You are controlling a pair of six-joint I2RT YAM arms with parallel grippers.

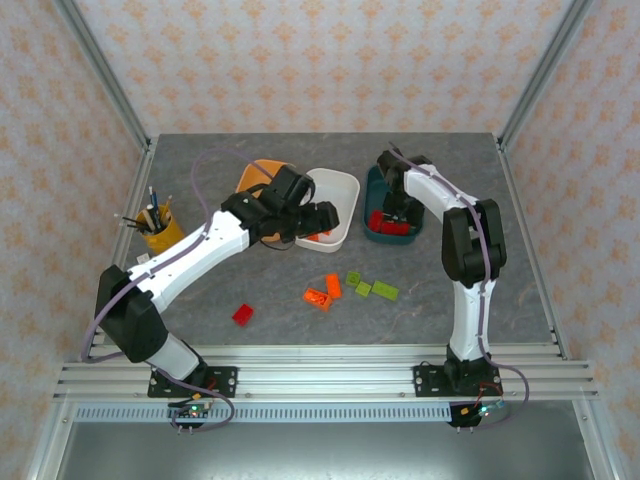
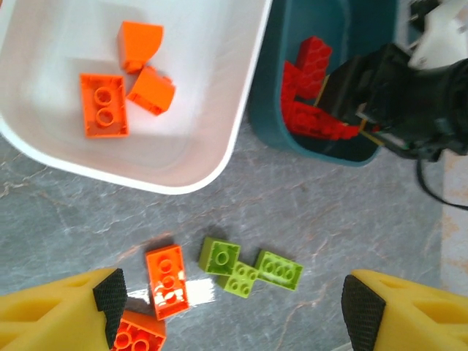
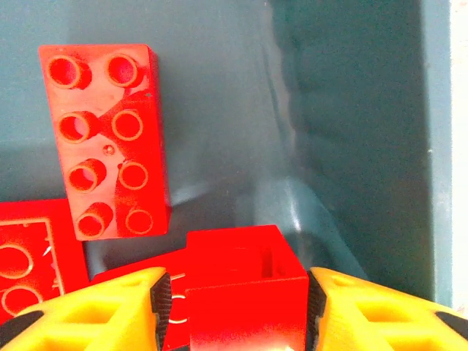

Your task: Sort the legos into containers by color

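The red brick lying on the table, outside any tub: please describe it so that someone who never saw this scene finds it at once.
Look at the near left part of the grey table, beside the left arm. A small red brick lies alone there, left of the orange and green bricks. It is the only red brick outside the dark teal tub.

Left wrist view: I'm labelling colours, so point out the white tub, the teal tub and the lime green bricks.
white tub (image 2: 212,95), left wrist view, bare inner wall.
teal tub (image 2: 351,29), left wrist view, bare floor.
lime green bricks (image 2: 241,279), left wrist view, middle brick's top.
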